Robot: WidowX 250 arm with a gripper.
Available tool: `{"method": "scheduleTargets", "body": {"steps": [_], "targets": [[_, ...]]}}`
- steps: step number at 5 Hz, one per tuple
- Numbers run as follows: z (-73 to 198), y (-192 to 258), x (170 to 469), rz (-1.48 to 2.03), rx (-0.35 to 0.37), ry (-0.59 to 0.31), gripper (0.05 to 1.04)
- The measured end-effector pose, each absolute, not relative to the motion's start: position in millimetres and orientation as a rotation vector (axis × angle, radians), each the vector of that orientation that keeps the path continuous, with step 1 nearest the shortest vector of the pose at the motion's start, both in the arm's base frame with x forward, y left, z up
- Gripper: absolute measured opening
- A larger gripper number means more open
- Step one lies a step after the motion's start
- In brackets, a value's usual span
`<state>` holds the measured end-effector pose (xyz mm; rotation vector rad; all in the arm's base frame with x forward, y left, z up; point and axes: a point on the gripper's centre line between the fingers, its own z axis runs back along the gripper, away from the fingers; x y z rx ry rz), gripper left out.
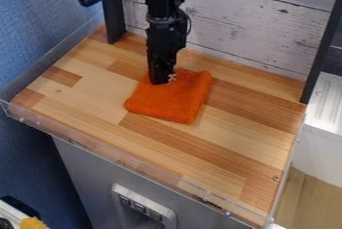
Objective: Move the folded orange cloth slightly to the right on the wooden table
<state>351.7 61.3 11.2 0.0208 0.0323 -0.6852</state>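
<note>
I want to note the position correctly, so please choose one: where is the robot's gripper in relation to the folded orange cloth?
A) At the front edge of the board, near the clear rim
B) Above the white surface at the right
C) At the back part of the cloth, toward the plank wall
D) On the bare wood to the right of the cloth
C: the gripper points down at the back part of the orange cloth, on the side nearer the plank wall.

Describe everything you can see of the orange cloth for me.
The orange cloth looks soft and slightly fuzzy, plain in colour, and seems folded into a thick, roughly square pad with rounded corners. It lies flat, turned slightly askew, on the wooden tabletop, towards the back. The pincer points down at its rear part, covering a bit of it; whether it grips the fabric, I cannot tell.
</note>
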Motion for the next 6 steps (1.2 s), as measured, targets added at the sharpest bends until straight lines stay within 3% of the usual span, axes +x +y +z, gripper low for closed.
{"method": "scheduleTargets", "body": {"steps": [2,6], "targets": [[10,58,356,-0.509,0.058,-0.004,0.059],[15,46,362,-0.114,0.002,-0.02,0.059]]}}
